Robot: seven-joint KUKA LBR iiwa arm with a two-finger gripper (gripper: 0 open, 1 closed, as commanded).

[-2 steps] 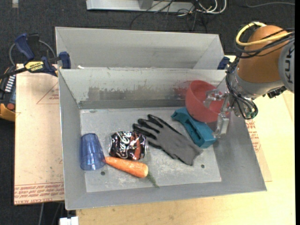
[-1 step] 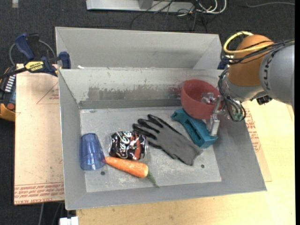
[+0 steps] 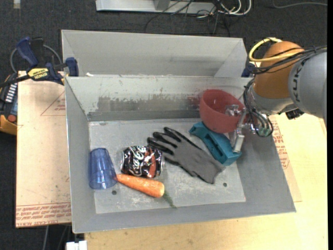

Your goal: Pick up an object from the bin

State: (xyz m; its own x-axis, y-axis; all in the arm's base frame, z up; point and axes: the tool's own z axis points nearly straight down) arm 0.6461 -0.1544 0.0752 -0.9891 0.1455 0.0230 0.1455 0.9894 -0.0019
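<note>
Glove (image 3: 190,154) between can (image 3: 142,162) and bowl (image 3: 217,111) in bin (image 3: 208,191)

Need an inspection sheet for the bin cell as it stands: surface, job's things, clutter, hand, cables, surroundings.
Surface: grey metal bin, floor scuffed, things lying loose in one layer.
Job's things: teal plastic piece at the right, next to the red bowl by the back wall.
Clutter: dark glove mid-bin; crushed cola can; carrot in front of the can; blue cup on its side at the left.
Grippers: hand over the teal plastic piece's right end, beside the red bowl; nothing seen held.
Cables: yellow cables on the arm's wrist; loose cables on the floor behind the bin.
Surroundings: dark floor.
</note>
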